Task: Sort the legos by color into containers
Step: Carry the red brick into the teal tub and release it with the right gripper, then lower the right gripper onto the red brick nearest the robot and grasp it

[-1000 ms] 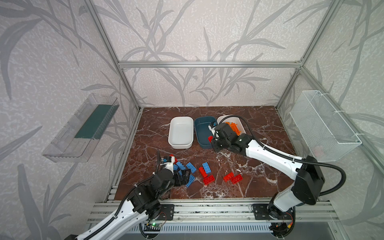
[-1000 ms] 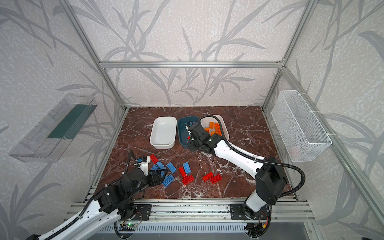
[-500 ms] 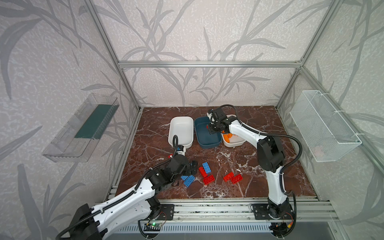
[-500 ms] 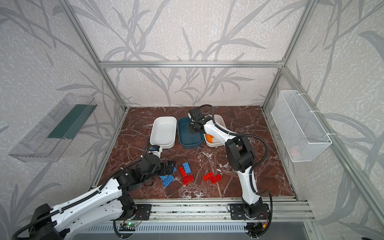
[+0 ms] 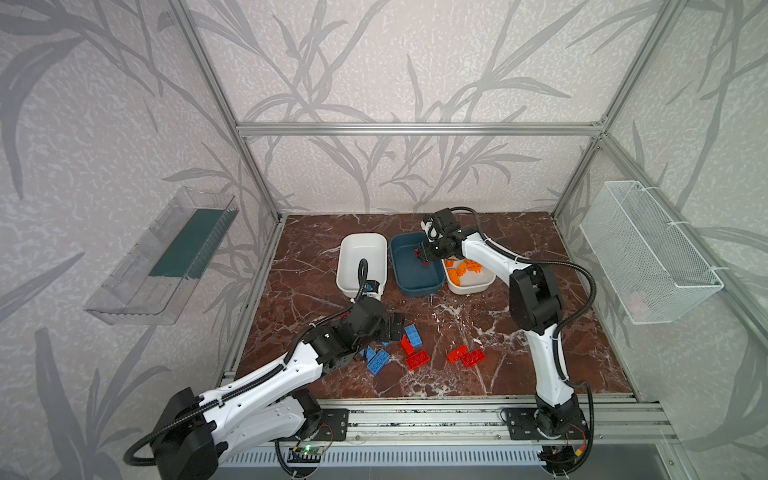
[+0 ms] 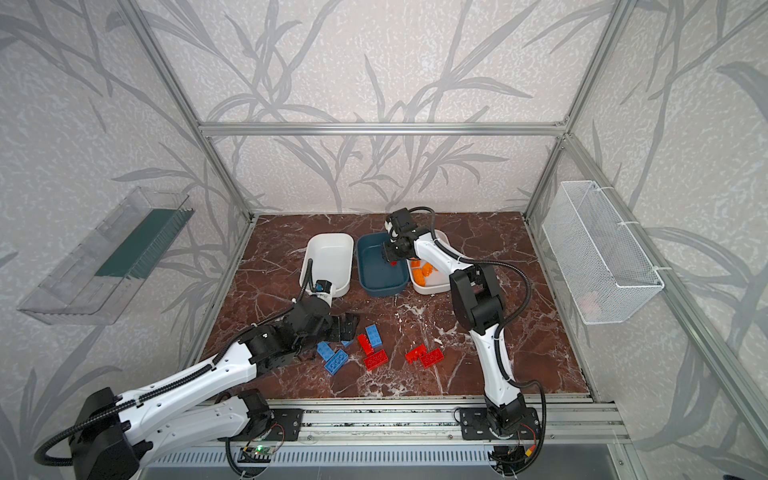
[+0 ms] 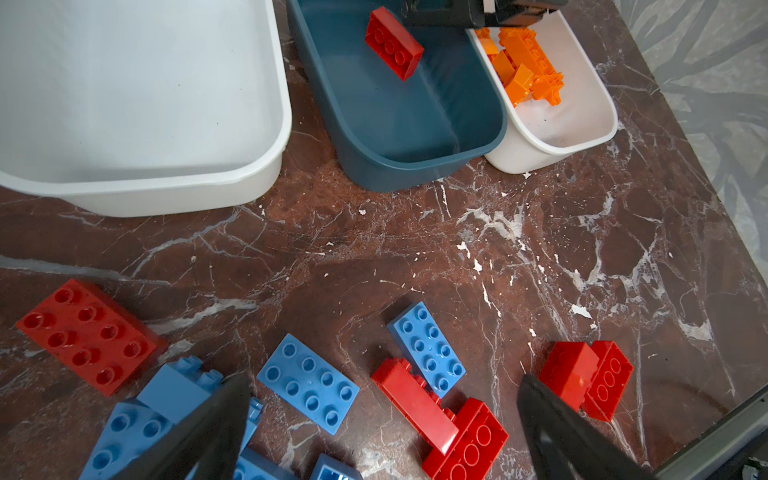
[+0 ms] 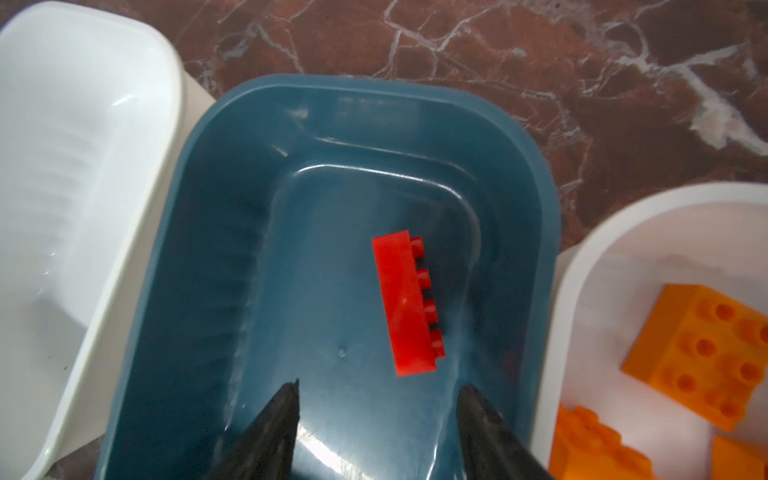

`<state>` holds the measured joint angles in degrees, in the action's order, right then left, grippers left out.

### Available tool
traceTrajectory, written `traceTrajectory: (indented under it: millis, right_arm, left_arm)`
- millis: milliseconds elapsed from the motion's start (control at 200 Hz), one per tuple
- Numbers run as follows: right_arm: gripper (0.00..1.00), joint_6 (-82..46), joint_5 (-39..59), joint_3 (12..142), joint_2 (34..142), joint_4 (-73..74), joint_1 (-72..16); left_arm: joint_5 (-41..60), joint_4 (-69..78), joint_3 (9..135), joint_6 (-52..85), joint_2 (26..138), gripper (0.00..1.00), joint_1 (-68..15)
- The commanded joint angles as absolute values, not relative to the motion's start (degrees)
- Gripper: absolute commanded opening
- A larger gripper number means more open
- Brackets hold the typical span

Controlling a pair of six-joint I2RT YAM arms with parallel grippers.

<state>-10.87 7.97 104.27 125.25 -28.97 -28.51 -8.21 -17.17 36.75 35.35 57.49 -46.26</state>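
My right gripper (image 8: 380, 386) hangs open over the dark teal container (image 8: 374, 83), seen in both top views (image 5: 422, 255) (image 6: 390, 259). A red lego (image 8: 409, 307) is free below its fingertips, on its side inside that container. My left gripper (image 7: 384, 380) is wide open well above the loose pile near the front, with blue legos (image 7: 307, 382) and red legos (image 7: 415, 403) below its fingers. More red legos (image 5: 465, 355) lie to the right. Orange legos (image 5: 463, 268) fill the right white container (image 5: 469, 286). The left white container (image 5: 359, 257) holds nothing.
A white wire mesh basket (image 5: 648, 257) hangs on the right wall and a clear shelf (image 5: 162, 257) on the left wall. The three containers stand side by side at the back of the marble table (image 5: 519, 374). An aluminium rail (image 5: 415, 415) runs along the front.
My right gripper carried a red lego over the teal container, then opened and let it go. My left arm reached farther out over the pile, still open.
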Motion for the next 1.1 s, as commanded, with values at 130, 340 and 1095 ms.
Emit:
traceTrajectory:
  millis: [130,340,1095]
  right_arm:
    - [0.65,-11.16,6.03,85.23,103.58,-27.09,-32.03]
    - [0.73,-13.36,2.53,63.78,87.3,-26.85,-37.09]
    - [0.82,-22.06,-0.97,39.83,73.25,-28.66,-47.84]
  left_arm:
    - [-1.44,-14.77,33.76,38.15,53.92,0.99,-46.06]
    - [-0.31,-12.46,28.42,41.62,48.92,0.99,-48.55]
    - [-10.44,-8.19,24.0,45.0,49.38,0.99,-66.48]
